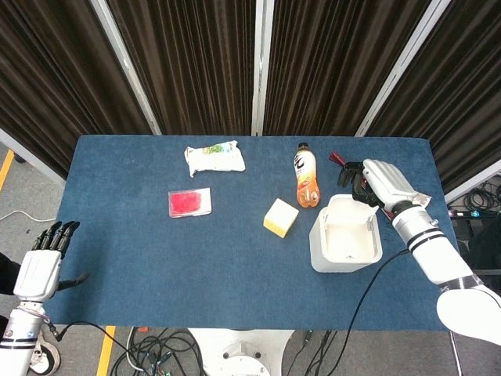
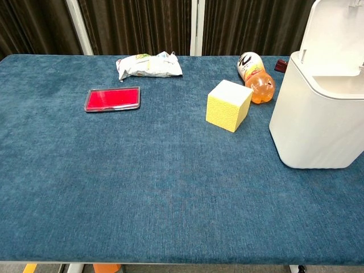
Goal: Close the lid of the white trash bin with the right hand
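At the right of the frame my right hand (image 1: 380,182) curls its fingers, holding nothing, behind the upright lid (image 1: 356,205) of the white plastic trash bin (image 1: 345,243). I should push the lid forward gently, not tipping the bin.

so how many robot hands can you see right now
2. The left hand hangs off the table's near left corner. The right hand is behind the white trash bin's raised lid.
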Tool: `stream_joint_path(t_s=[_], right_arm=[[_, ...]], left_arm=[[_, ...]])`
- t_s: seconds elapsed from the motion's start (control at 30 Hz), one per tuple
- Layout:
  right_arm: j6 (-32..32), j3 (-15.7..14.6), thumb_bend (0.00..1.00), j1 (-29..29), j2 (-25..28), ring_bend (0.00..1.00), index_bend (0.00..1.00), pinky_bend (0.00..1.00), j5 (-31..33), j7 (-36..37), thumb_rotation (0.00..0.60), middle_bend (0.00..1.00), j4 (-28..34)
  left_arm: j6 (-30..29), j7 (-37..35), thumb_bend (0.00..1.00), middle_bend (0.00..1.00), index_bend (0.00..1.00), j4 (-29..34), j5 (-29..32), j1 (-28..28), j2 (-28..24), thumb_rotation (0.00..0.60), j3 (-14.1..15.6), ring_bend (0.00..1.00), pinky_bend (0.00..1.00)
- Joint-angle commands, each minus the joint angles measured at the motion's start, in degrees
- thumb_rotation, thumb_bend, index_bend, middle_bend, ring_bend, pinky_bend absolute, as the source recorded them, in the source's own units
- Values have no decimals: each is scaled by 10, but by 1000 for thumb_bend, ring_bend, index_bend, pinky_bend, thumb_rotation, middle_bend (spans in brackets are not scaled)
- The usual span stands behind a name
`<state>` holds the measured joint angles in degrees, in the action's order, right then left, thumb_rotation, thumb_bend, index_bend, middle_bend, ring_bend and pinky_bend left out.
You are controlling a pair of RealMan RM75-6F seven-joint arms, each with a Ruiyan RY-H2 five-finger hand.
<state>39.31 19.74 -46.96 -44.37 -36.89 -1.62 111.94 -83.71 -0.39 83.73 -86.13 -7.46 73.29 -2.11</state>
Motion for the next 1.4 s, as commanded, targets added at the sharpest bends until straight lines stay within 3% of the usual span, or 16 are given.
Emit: stream_joint_path(t_s=[0.03, 0.53, 1.07, 1.4], right_arm=[[-12, -9, 919, -4, -8, 401, 500, 584, 2, 8, 600, 473, -11], [-93, -18, 920, 6, 14, 436, 531, 596, -45, 75, 600, 496, 0], [-92, -56, 931, 53, 10, 443, 540, 612, -168, 91, 600, 501, 48], [-86, -80, 936, 54, -21, 443, 540, 612, -184, 94, 600, 501, 22]], left_arm=[[1, 1, 67, 90, 89, 1, 0, -1, 0, 600, -1, 41, 132], [0, 8, 67, 90, 89, 8, -1, -2, -4, 600, -2, 42, 132], [2, 10, 68, 90, 89, 11, -1, -3, -6, 600, -1, 42, 132], [1, 9, 67, 90, 89, 8, 0, -2, -4, 600, 0, 41, 132]])
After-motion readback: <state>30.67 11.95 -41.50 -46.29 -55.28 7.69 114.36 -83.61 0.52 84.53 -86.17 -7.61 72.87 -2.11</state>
